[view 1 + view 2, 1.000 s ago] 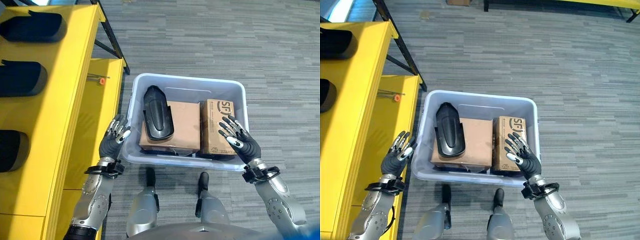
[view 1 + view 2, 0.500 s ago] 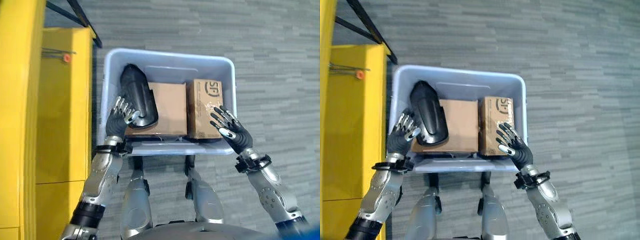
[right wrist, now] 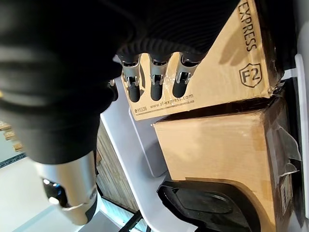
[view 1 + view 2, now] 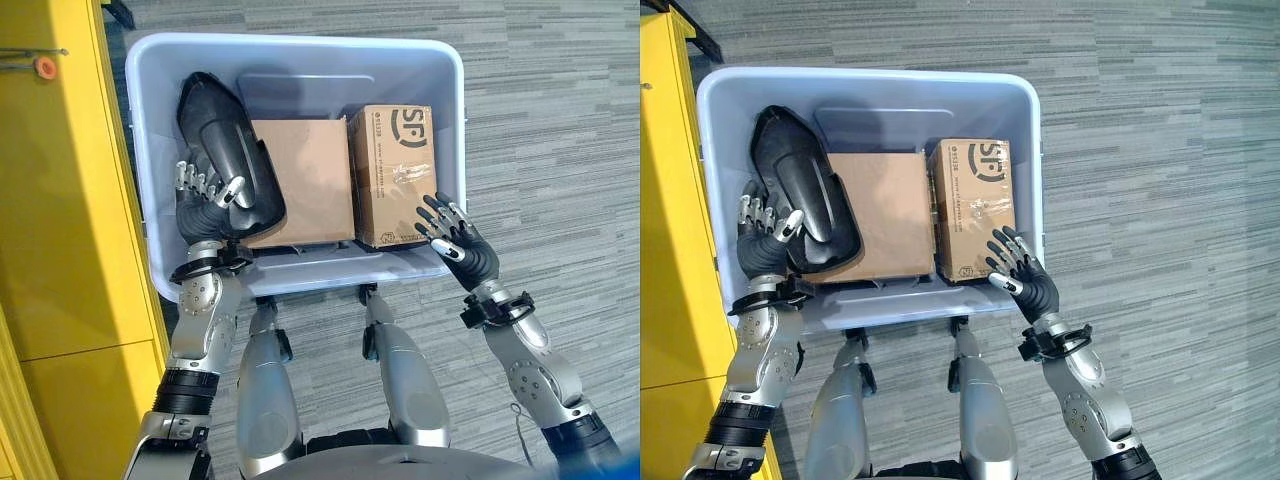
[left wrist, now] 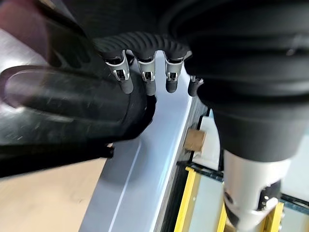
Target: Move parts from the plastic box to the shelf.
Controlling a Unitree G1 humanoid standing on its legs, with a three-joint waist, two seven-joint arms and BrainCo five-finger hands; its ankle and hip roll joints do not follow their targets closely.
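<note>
1. Left eye view: the plastic box (image 4: 452, 120) stood on the floor directly below me, with the yellow shelf (image 4: 60, 200) along its left side.
2. The box held a black moulded part (image 4: 228, 170) lying on a plain carton (image 4: 305, 175), and beside these a printed carton (image 4: 396, 175).
3. My left hand (image 4: 207, 203) was inside the box at the part's near left edge. Its fingers were straight and relaxed, close against the part and not curled round it.
4. My right hand (image 4: 462, 247) hovered at the box's near right corner, just beside the printed carton, fingers spread, holding nothing.
5. Recommended procedure, in my judgement: slide the left fingers under the part's rim, close thumb and fingers fully, then lift clear of the box wall before swinging towards the shelf.
</note>
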